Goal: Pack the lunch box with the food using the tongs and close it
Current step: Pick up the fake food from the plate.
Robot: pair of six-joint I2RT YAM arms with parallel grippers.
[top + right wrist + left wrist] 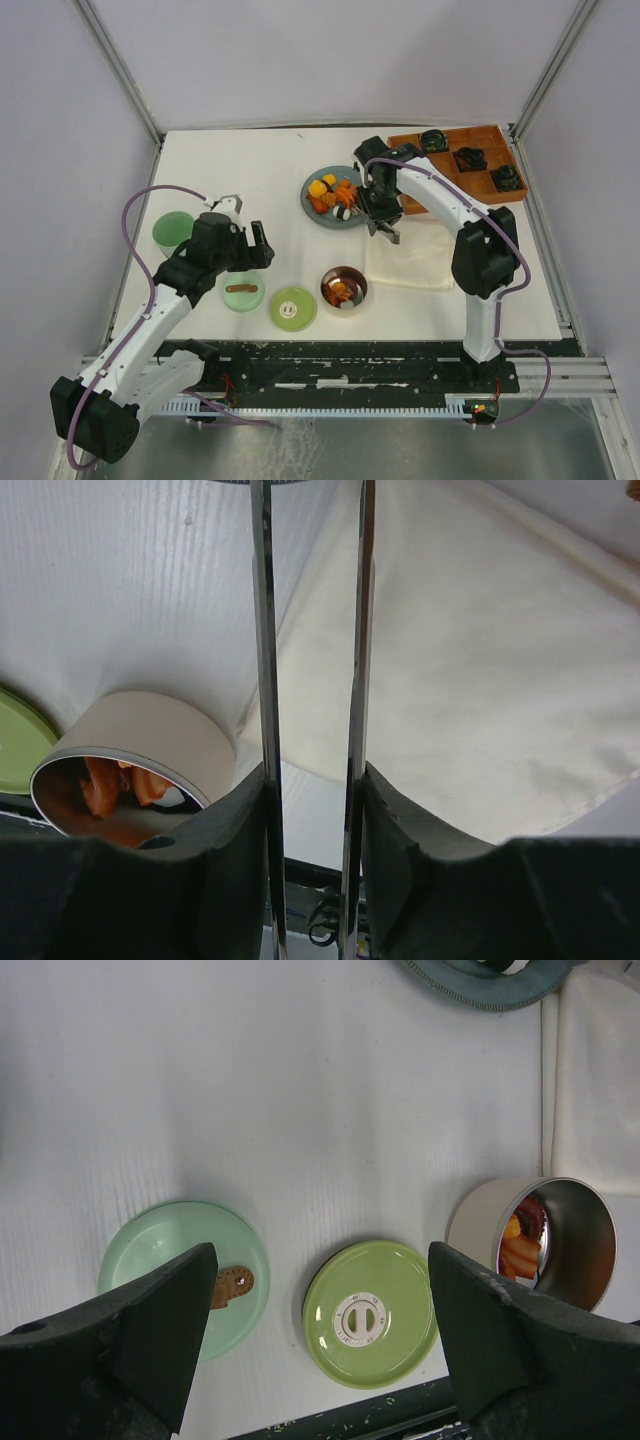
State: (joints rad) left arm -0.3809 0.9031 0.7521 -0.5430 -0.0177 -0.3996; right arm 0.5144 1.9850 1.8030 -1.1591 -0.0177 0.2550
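The right hand (312,780) is clamped on the tongs (262,660). Its fingers press both silver blades from outside, and the blades are parted by a narrow gap. The tips run out of the wrist view, so I cannot tell whether they carry anything.

As I judge it, the step is fetching another piece of food (333,195) from the plate (312,205), which sits at 9 o'clock of this hand. Straddle one piece only and squeeze gently, since these bites look soft and a hard pinch could squirt them out. Lift straight up before swinging. Release over the steel bowl (343,288), at 7 o'clock, with the tips inside the rim. Orange pieces already lie in the bowl.

The left hand (255,245) hangs wide open and holds nothing. The mint lid (243,293) is at its 6 o'clock, the lime lid (292,308) at 5 and the mint cup at 9.

The cloth (410,265) lies under the right arm. The desk (230,160) is white and finely ribbed. The wooden tray (490,137) sits in the far corner at 2 o'clock. Pale walls (320,60) and metal frame posts (120,70) close in the space.
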